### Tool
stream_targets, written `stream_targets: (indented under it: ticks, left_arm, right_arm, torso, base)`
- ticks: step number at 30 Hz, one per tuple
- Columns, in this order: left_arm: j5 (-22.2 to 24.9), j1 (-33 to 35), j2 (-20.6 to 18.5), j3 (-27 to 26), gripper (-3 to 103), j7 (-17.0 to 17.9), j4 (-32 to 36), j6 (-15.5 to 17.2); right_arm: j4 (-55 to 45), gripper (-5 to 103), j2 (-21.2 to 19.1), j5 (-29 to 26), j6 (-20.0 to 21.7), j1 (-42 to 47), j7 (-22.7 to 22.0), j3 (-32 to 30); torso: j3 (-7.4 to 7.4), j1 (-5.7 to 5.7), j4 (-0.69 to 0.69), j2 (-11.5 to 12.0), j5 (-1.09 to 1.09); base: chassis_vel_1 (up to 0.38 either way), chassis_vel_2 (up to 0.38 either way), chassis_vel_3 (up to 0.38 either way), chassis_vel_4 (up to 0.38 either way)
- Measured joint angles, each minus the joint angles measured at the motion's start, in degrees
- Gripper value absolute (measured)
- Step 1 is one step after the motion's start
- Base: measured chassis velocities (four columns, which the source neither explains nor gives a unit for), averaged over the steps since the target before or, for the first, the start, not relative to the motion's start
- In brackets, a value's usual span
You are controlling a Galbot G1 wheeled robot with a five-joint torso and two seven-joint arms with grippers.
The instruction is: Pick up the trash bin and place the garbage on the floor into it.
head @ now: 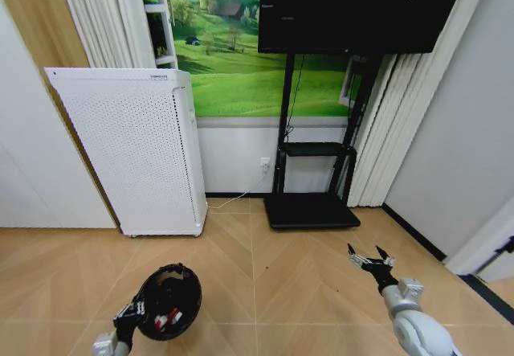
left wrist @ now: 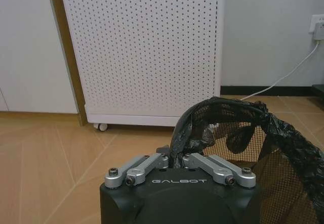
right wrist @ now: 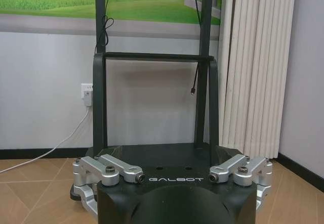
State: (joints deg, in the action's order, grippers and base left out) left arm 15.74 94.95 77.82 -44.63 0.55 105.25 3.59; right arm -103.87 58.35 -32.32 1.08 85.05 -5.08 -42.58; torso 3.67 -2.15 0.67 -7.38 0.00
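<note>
The trash bin [head: 170, 300], black mesh with a glossy black bag liner, is at the lower left of the head view, above the wooden floor. My left gripper [head: 131, 314] is shut on its near rim; the left wrist view shows the fingers [left wrist: 162, 161] pinching the liner at the rim of the trash bin [left wrist: 283, 148]. Red and white garbage [head: 167, 320] lies inside the bin. At the lower right, my right gripper [head: 369, 257] hangs open over bare floor with nothing in it. In its own wrist view the right gripper [right wrist: 174, 176] has its jaws spread wide.
A tall white perforated appliance [head: 132, 151] on casters stands behind the bin against the wall. A black TV stand [head: 312, 203] with a low base is ahead of the right arm, with a wall socket and cable [head: 263, 165] beside it. Curtains and a wall close off the right side.
</note>
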Motion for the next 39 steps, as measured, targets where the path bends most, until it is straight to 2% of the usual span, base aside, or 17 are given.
stream_targets:
  ticks: [15,16,17,19,20,22,24,26,27,28,29,30,32,34,37,38,39]
  left_arm:
    - [1.7,1.1,0.4,0.5,6,-0.5,-3.1,-1.4]
    - [2.1,1.3,0.1,0.2,11,-0.5,-3.0,-1.4]
    - [2.2,1.3,0.0,0.0,11,-0.5,-2.9,-1.5]
    - [2.1,1.4,-0.3,-0.5,21,-0.6,-2.3,-2.1]
    - [2.1,1.4,-0.3,-0.5,21,-0.6,-2.3,-2.1]
    - [2.0,1.2,-0.5,-0.9,32,-0.6,-2.1,-2.4]
    - [1.8,1.1,-0.6,-1.1,32,-0.6,-2.1,-2.6]
    - [1.3,0.7,-0.8,-1.5,43,-0.9,-2.4,-3.5]
    - [1.3,0.7,-0.8,-1.5,43,-0.9,-2.4,-3.5]
    - [1.0,0.6,-0.9,-1.7,48,-1.0,-2.5,-3.9]
    - [0.6,0.4,-1.0,-2.1,59,-1.0,-2.3,-4.2]
    - [0.6,0.4,-1.0,-2.1,59,-1.0,-2.3,-4.2]
    - [0.5,0.1,-1.3,-2.9,70,-1.6,-0.4,-4.6]
    - [0.9,-0.1,-1.5,-3.2,70,-1.9,0.7,-4.6]
    - [3.4,-2.7,-2.9,-4.0,86,-2.1,5.0,-4.0]
    - [3.4,-2.7,-2.9,-4.0,86,-2.1,5.0,-4.0]
    - [3.9,-4.0,-3.5,-4.1,91,-2.1,6.1,-3.6]
  right_arm:
    - [0.0,100,0.0,0.0,0.0,0.0,0.0,0.0]
    - [0.0,100,0.0,0.0,0.0,0.0,0.0,0.0]
    - [0.0,100,0.0,0.0,0.0,0.0,0.0,0.0]
    - [0.0,100,0.0,0.0,0.0,0.0,0.0,0.0]
    - [0.0,100,0.0,0.0,0.0,0.0,0.0,0.0]
    - [0.0,100,0.0,0.0,0.0,0.0,0.0,0.0]
    - [0.0,100,0.0,0.0,0.0,0.0,0.0,0.0]
    - [0.0,100,0.0,0.0,0.0,0.0,0.0,0.0]
    - [0.0,100,0.0,0.0,0.0,0.0,0.0,0.0]
    - [0.0,100,0.0,0.0,0.0,0.0,0.0,0.0]
    - [0.0,100,0.0,0.0,0.0,0.0,0.0,0.0]
    - [0.0,100,0.0,0.0,0.0,0.0,0.0,0.0]
    - [0.0,100,0.0,0.0,0.0,0.0,0.0,0.0]
    - [0.0,100,0.0,0.0,0.0,0.0,0.0,0.0]
    - [0.0,100,0.0,0.0,0.0,0.0,0.0,0.0]
    - [0.0,100,0.0,0.0,0.0,0.0,0.0,0.0]
    - [0.0,100,0.0,0.0,0.0,0.0,0.0,0.0]
  torso:
    - [0.0,0.0,-0.01,0.0,0.0]
    - [0.0,0.0,-0.01,0.0,-0.01]
    - [0.0,0.0,-0.01,0.0,0.0]
    - [0.0,0.0,-0.01,0.0,0.0]
    - [0.0,0.0,-0.01,0.0,0.0]
    - [0.0,0.0,-0.01,0.0,0.0]
    - [0.0,0.0,0.0,0.0,0.0]
    - [0.0,0.0,0.0,0.0,0.0]
    - [0.0,0.0,0.0,0.0,0.0]
    - [0.0,0.0,0.0,0.0,0.0]
    - [0.0,0.0,-0.01,0.0,-0.01]
    - [0.0,0.0,-0.01,0.0,-0.01]
    - [0.0,0.0,-0.01,0.0,-0.01]
    - [0.0,0.0,-0.01,0.0,0.0]
    - [0.0,0.0,-0.01,0.0,0.0]
    - [0.0,0.0,-0.01,0.0,0.0]
    - [0.0,0.0,0.0,0.0,0.01]
  base:
    - [0.0,0.0,0.0,0.0]
    - [0.0,0.0,0.0,0.0]
    - [0.0,0.0,0.0,0.0]
    - [0.0,0.0,0.0,0.0]
    - [0.0,0.0,0.0,0.0]
    - [0.0,0.0,0.0,0.0]
    - [0.0,0.0,0.0,0.0]
    - [0.0,0.0,0.0,0.0]
    - [0.0,0.0,0.0,0.0]
    - [0.0,0.0,0.0,0.0]
    - [0.0,0.0,0.0,0.0]
    - [0.0,0.0,0.0,0.0]
    - [0.0,0.0,0.0,0.0]
    - [0.0,0.0,0.0,0.0]
    - [0.0,0.0,0.0,0.0]
    - [0.0,0.0,0.0,0.0]
    - [0.0,0.0,0.0,0.0]
